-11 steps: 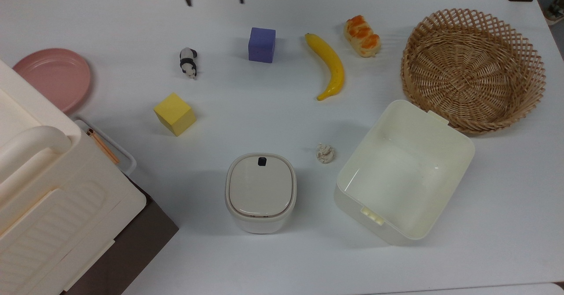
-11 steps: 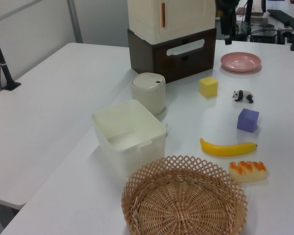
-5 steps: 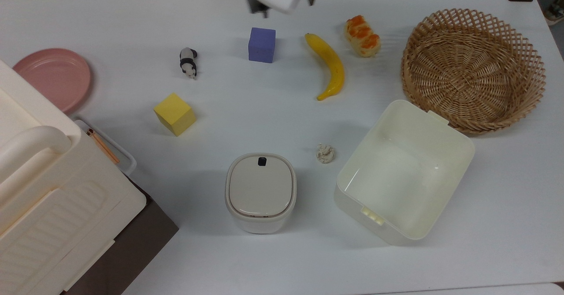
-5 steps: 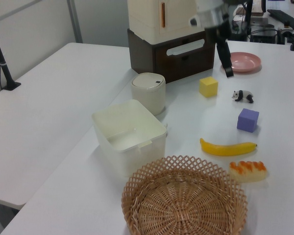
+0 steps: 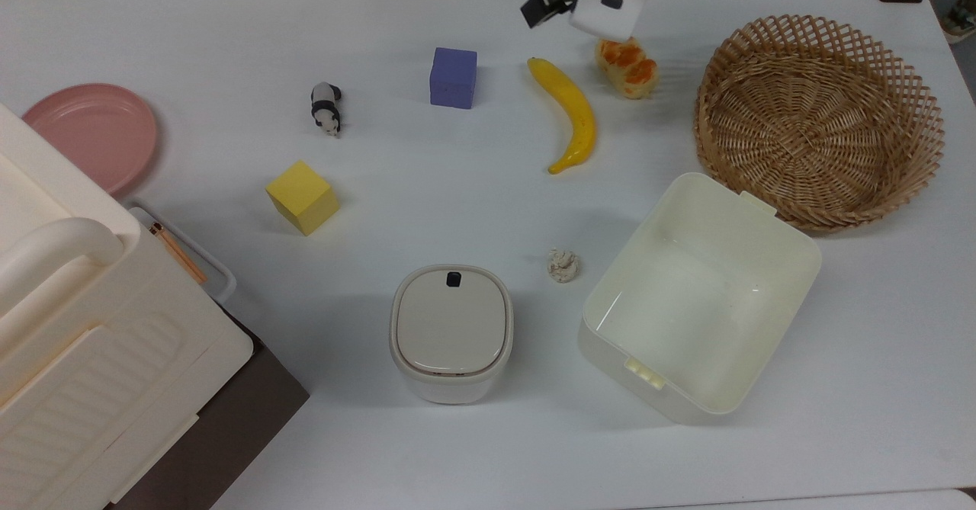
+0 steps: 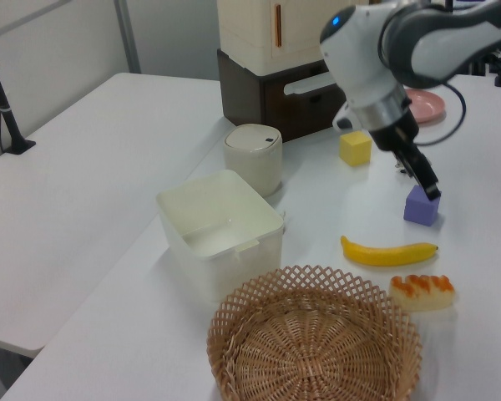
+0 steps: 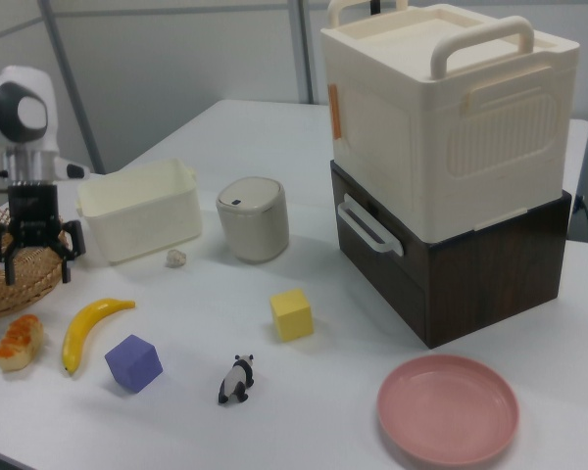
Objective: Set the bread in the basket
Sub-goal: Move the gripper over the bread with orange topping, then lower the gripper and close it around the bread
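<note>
Since the earlier frames the arm has swung across the far edge of the table, from above the purple foam cube (image 5: 453, 77) to above the far end of the bread; nothing on the table has shifted.

Going left to right in the top view: the pink round plate (image 5: 91, 135) lies at the far left. The small black-and-white panda figure (image 5: 325, 108), the yellow foam cube (image 5: 302, 197) and the purple cube are well apart from one another. The long yellow toy banana (image 5: 569, 113) lies just left of the bread (image 5: 632, 69), a small oblong toy loaf with cream sides and a glossy orange-brown segmented top. It rests flat on the table, between the banana and the large round tan wicker basket (image 5: 820, 120), near both and touching neither. The basket is empty, its open top an easy target. The cream rectangular plastic tub (image 5: 701, 296) sits on its near side.

The black two-finger gripper (image 7: 35, 257) hangs clear above the table with jaws spread apart and holding nothing, in the right view's left. Judgement: this is the approach step; the jaws are open so they can straddle the loaf once lowered. The banana lying close alongside could be nudged.
</note>
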Controlling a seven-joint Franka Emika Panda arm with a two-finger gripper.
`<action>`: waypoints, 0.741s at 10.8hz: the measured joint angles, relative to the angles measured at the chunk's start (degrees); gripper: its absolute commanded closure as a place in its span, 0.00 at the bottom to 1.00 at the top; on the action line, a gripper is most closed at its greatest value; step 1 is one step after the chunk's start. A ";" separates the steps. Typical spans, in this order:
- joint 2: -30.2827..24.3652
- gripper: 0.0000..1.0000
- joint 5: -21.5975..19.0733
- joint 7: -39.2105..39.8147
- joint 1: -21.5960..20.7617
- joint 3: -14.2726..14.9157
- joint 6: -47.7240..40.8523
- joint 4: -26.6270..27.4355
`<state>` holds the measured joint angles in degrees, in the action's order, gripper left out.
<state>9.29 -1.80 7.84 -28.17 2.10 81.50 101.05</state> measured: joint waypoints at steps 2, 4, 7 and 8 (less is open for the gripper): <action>-1.06 0.00 -0.28 -1.06 -2.79 0.00 7.73 5.97; -2.08 0.00 -0.30 -3.71 -6.80 -0.02 16.79 13.30; -3.98 0.00 -0.30 -5.16 -8.27 0.03 23.58 18.81; -4.36 0.00 -0.30 -5.17 -8.18 0.09 25.02 19.78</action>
<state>4.93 -2.09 2.67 -36.35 2.19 106.53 120.83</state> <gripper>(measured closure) 0.000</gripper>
